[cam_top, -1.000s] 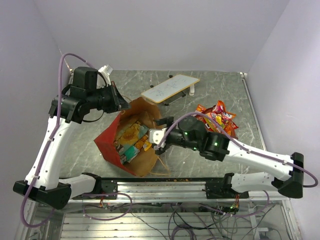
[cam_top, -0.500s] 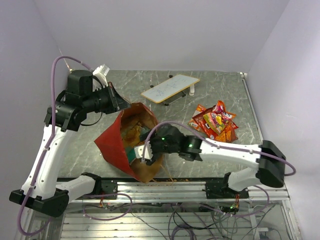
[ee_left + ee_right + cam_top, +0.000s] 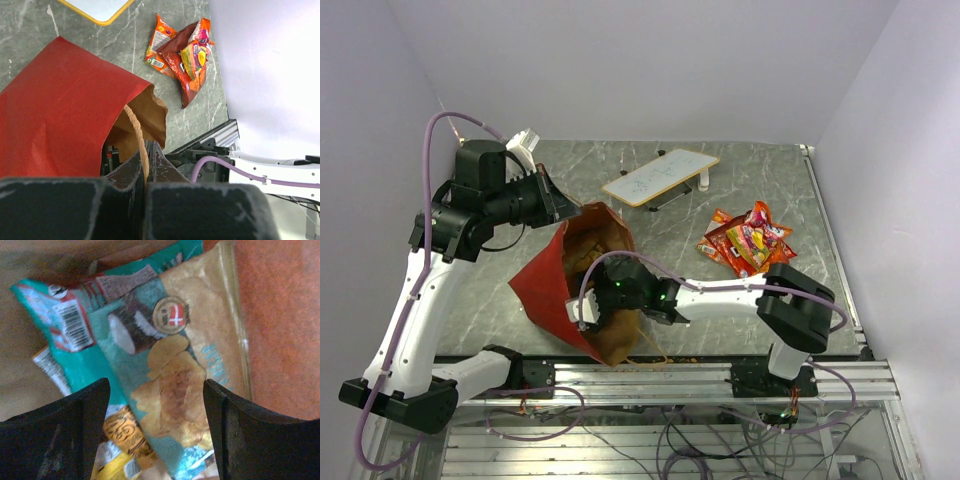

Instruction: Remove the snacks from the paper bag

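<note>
Grey worktop [image 3: 760, 175]: inside the paper bag [image 3: 535, 285], the right hand [image 3: 155, 407] spreads wide, teal packet [image 3: 145, 355] dead ahead; left hand [image 3: 145, 167] clamps the handle [image 3: 134, 122].

Pale lilac walls [image 3: 640, 60], grey marbled table [image 3: 760, 170] (perhaps stone)

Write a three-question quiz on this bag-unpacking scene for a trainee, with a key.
1. What does the left claw pinch? A. the string handle of the paper bag B. a spoon C. a cup
2. True or false: the paper bag holds no snacks.
3. Name the colour of the packet right under the open right claw.

Key: 1. A. 2. False: a teal packet lies inside. 3. Teal.
</note>
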